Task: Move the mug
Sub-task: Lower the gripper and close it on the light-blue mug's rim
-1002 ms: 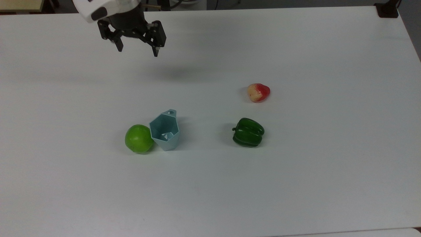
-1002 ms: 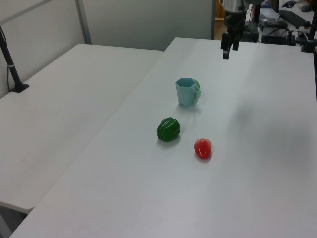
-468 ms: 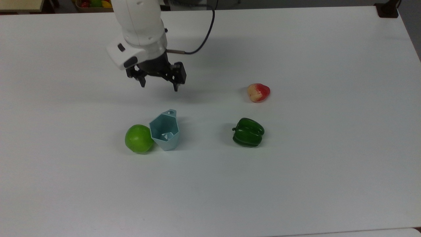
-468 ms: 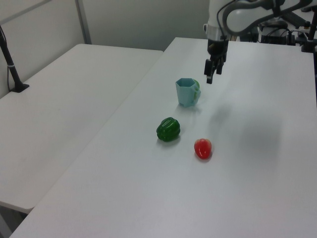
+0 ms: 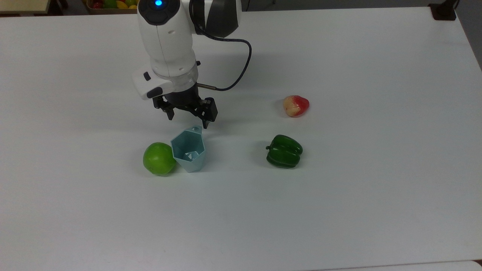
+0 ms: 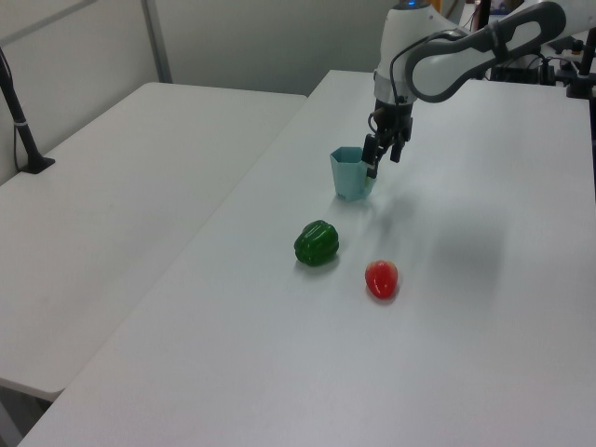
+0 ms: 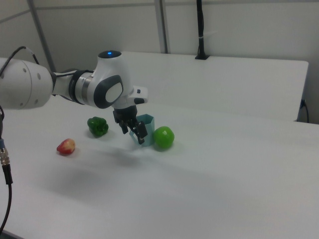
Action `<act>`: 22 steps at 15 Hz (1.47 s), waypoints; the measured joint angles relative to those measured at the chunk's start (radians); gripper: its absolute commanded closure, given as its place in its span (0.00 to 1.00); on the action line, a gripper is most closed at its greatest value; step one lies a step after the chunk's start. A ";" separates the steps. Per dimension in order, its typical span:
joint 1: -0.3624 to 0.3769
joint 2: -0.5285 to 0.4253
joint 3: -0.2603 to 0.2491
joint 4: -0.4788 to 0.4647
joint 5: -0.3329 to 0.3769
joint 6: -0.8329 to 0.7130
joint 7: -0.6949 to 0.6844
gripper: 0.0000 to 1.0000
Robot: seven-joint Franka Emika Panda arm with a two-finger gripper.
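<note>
**Me:** Top view first. I see the mug (image 5: 188,148) standing up on the white table (image 5: 376,210), open end up. Its little handle tab points to 12 o'clock. The green apple (image 5: 159,158) sits at the mug's 9 o'clock, and the two look like they touch.

**Helper:** Where is your gripper?

**Me:** My gripper (image 5: 188,119) hangs at the mug's 12 o'clock, just past the handle tab. Its two fingers are spread wide and hold nothing. One fingertip (image 5: 206,124) is very close to the tab. I can't tell if it touches.

**Helper:** What else is on the table?

**Me:** A green pepper (image 5: 284,151) lies at the mug's 3 o'clock, well apart from it. A red and yellow fruit (image 5: 296,105) lies at the pepper's 12 o'clock.

**Helper:** And the side cameras?

**Me:** Left view shows the gripper (image 6: 381,160) right by the mug (image 6: 350,173), about level with its rim. Right view shows the gripper (image 7: 132,130) in front of the mug (image 7: 145,129), with the apple (image 7: 163,138) on the right view's right.
</note>
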 measured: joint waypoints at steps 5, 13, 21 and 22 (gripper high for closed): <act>0.001 0.044 0.012 0.039 -0.024 0.000 0.028 0.01; 0.001 0.052 0.019 0.048 -0.059 0.016 0.029 0.39; 0.001 0.062 0.024 0.048 -0.065 0.016 0.030 0.71; 0.001 0.062 0.024 0.048 -0.066 0.016 0.030 0.73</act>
